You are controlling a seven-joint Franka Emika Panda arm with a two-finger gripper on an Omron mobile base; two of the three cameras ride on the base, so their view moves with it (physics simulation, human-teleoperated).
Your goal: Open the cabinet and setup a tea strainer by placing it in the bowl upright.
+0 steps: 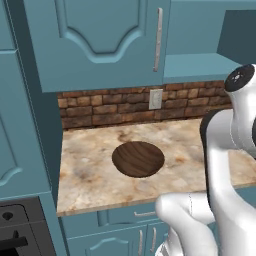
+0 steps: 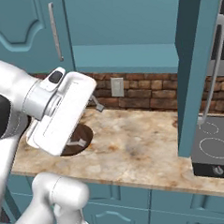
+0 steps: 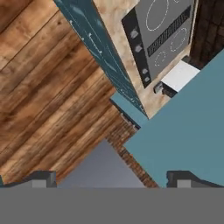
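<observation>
Bowl (image 1: 138,159) bare — right cabinet (image 2: 192,71) door swung open.

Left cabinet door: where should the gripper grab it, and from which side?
Grab the long vertical silver bar handle on the left cabinet door, which is shut. Come straight at the door front, fingers either side of the bar. It stands off the panel near the door's right edge, probably the edge that swings.

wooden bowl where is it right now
The wooden bowl sits on the marble counter, centred in the left base view, below the brick backsplash and outlet.
</observation>
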